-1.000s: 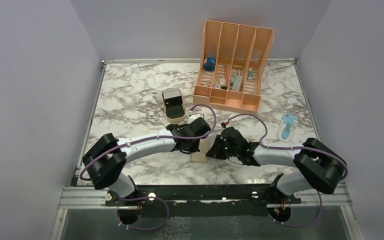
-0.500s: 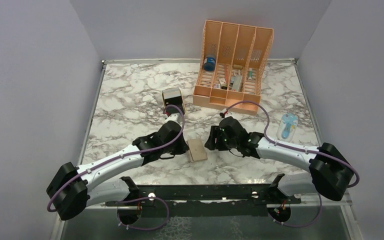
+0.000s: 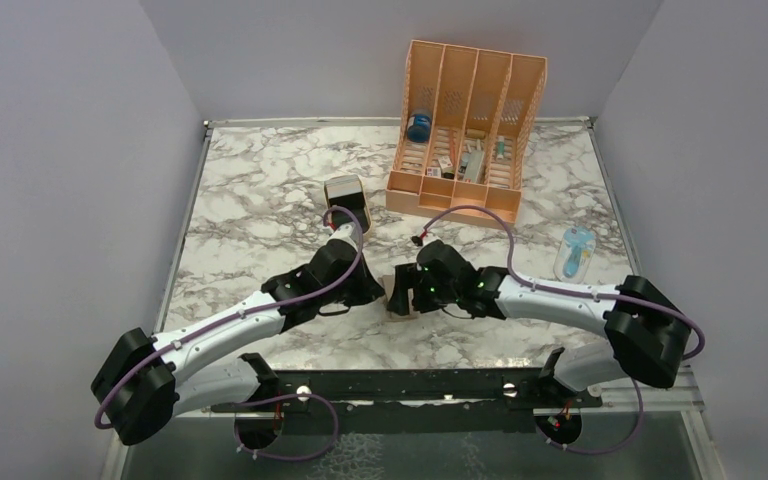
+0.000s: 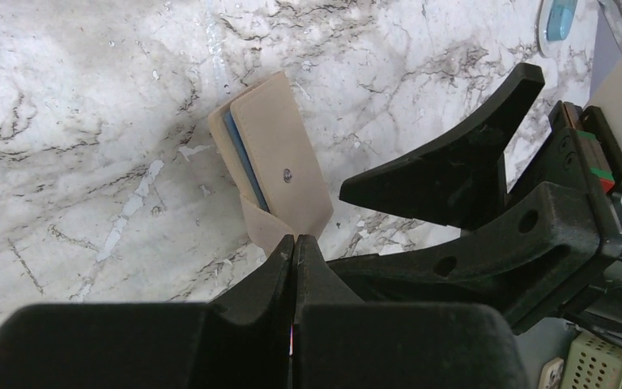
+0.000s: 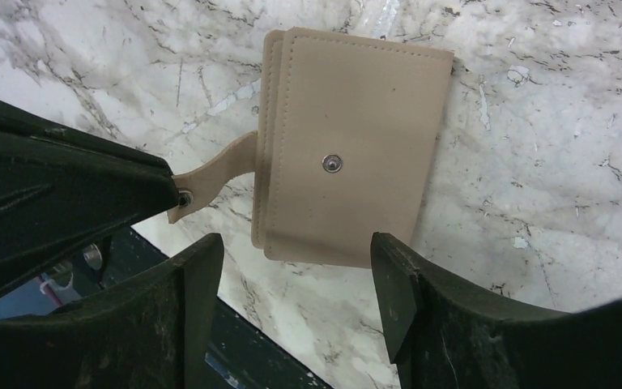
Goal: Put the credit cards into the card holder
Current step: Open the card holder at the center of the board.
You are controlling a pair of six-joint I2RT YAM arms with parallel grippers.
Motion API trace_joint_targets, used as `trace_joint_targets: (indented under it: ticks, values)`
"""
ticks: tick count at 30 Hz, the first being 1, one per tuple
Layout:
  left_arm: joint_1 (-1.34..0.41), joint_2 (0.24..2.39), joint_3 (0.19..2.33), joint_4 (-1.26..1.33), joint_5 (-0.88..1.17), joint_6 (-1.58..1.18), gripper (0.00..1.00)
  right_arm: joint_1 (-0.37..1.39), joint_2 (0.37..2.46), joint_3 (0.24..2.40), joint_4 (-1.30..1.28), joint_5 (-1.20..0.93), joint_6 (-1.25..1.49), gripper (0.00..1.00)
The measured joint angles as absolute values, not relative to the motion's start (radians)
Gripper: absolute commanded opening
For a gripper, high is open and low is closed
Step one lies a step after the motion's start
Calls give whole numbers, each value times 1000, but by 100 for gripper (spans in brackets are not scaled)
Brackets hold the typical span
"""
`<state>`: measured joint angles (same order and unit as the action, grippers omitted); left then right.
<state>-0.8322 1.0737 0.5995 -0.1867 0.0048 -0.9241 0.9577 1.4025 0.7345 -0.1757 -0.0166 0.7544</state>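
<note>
The card holder (image 5: 356,146) is a tan wallet lying folded on the marble, with its snap stud facing up and its tab sticking out. A strip of blue lining shows at its edge (image 4: 239,158). My left gripper (image 4: 293,240) is shut, and its tips meet the end of the tab. I cannot tell whether the tab is pinched. My right gripper (image 5: 296,259) is open just above the wallet's near edge, one finger to each side. In the top view both grippers meet at the wallet (image 3: 397,297). No credit cards show plainly.
A tan oval tray (image 3: 343,190) with something dark in it sits behind the left wrist. The orange slotted organizer (image 3: 465,130) stands at the back with small items and a blue jar (image 3: 419,127). A pale blue item (image 3: 573,253) lies at the right. The table's front rail (image 3: 410,385) is close by.
The right gripper has opened and risen over the wallet. The left arm swung its elbow out to the left and its gripper rose and turned at the wallet's left side, still shut.
</note>
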Motion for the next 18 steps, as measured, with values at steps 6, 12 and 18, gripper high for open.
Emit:
trace_joint_targets:
  ticks: [6, 12, 18]
  values:
    - [-832, 1073, 599, -184, 11, -929, 0, 963, 1427, 753, -188, -4, 746, 68]
    - [-832, 1073, 599, -184, 11, -929, 0, 968, 1453, 755, -189, 4, 735, 68]
    - [-832, 1073, 599, -184, 12, -930, 0, 977, 1474, 764, -189, 4, 731, 67]
